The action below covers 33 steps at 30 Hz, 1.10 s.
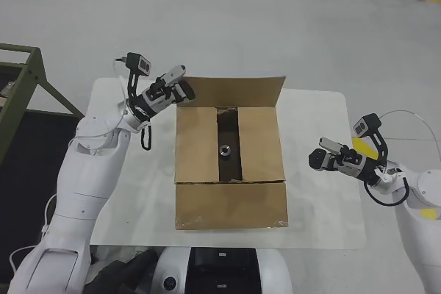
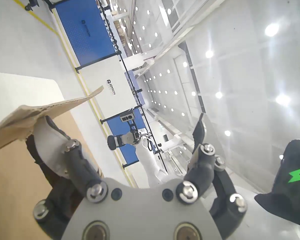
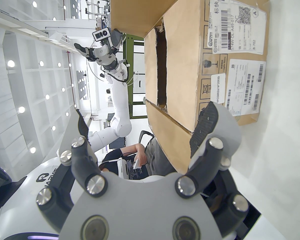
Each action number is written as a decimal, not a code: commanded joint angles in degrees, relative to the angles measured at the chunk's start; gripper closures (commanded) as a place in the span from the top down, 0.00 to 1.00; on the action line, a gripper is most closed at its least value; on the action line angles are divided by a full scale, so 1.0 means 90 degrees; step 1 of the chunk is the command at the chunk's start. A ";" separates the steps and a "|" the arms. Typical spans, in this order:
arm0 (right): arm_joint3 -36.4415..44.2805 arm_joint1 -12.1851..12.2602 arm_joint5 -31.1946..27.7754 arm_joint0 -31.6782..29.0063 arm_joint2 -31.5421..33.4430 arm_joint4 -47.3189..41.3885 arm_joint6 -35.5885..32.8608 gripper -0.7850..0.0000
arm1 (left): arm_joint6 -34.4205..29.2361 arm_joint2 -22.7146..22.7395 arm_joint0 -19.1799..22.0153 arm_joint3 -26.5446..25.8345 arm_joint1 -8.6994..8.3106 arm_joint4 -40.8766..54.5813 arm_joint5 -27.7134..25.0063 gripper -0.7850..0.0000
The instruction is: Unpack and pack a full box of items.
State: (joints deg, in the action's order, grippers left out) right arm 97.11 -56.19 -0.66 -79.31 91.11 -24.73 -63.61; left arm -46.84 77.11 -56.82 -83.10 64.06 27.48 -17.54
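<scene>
**Box position.** The box stands in the middle of the table, directly in front of the robot, where both arms can reach it.

**Flap state.** The far flap stands up and back. The near flap is folded outward toward the robot. The two side flaps lie inward over the opening, with a narrow gap between them. Judgement: unpacking is at the opening stage, since the side flaps still cover most of the interior.

**Contents.** One small round metal item is visible through the gap, low inside the box. The rest of the interior is dark or covered, so no other contents can be identified.

**Left pincer.** The left pincer sits at the far corner of the box on its own side, level with the end of the raised far flap. It is spread wide and holds nothing. In the left wrist view one of its fingers lies at the torn edge of the cardboard; contact cannot be confirmed. Judgement: this position suits holding the far flap back or taking hold of it.

**Right pincer.** The right pincer hangs above the table beside the box, apart from it and facing its labelled side wall. It is also spread wide and holds nothing. Judgement: it is placed to address the side flap on its own side.
</scene>
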 commanded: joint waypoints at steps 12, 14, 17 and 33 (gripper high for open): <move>0.0000 0.0000 0.0000 0.0000 0.0000 0.0000 0.0000 1.00 | 0.0840 -0.0376 0.0737 0.0808 0.0084 -0.1030 0.0372 1.00; 0.0000 0.0000 0.0000 0.0000 0.0000 0.0000 0.0000 1.00 | 0.0928 -0.0427 0.0818 0.0927 0.0096 -0.1125 0.0506 1.00; 0.0000 0.0000 0.0000 0.0000 0.0000 0.0000 0.0000 1.00 | 0.1097 -0.0504 0.0961 0.1087 0.0111 -0.1342 0.0837 1.00; 0.0000 0.0000 0.0000 0.0000 0.0000 0.0000 0.0000 1.00 | 0.1267 -0.0744 0.1247 0.1471 0.0095 -0.2723 0.1440 1.00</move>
State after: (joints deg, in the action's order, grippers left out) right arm 97.11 -56.19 -0.66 -79.31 91.11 -24.73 -63.61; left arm -35.22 70.53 -45.72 -69.96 64.92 3.39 -4.94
